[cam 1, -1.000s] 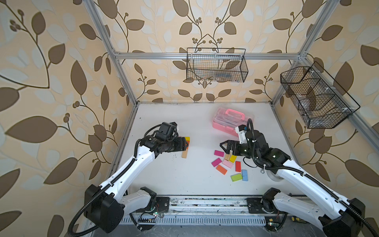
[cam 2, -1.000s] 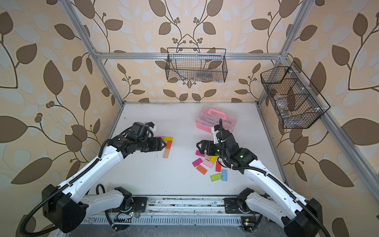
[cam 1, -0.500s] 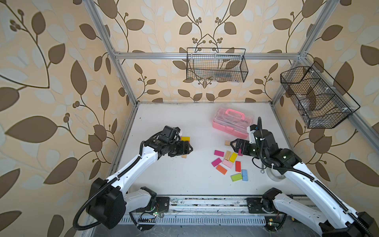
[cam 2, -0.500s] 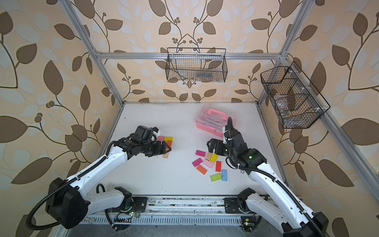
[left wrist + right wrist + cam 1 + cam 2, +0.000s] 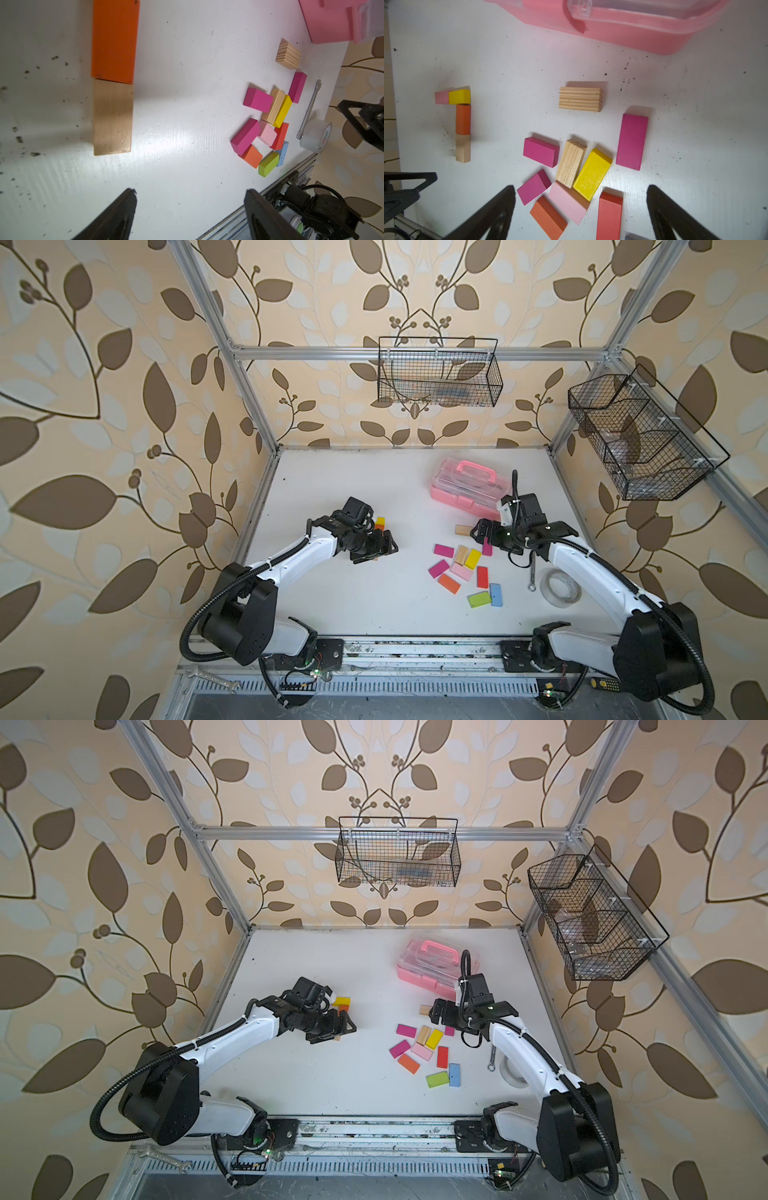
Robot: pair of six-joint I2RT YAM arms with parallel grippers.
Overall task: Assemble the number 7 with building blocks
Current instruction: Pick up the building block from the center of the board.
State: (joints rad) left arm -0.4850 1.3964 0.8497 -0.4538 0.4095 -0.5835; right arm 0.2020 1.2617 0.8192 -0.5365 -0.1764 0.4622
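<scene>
Left hand (image 5: 190, 191) spread, empty, near wood end of number 7 (image 5: 463, 119): pink-yellow bar, orange-wood stem, flat on worktop (image 5: 374, 489). Right hand (image 5: 581, 187) spread, empty, over loose building blocks (image 5: 461, 571).

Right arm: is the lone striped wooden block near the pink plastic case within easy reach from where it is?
Probably yes. The right pincer is open, and the striped wooden block lies flat just ahead of it, apart from the other blocks, with bare table around it.
</scene>
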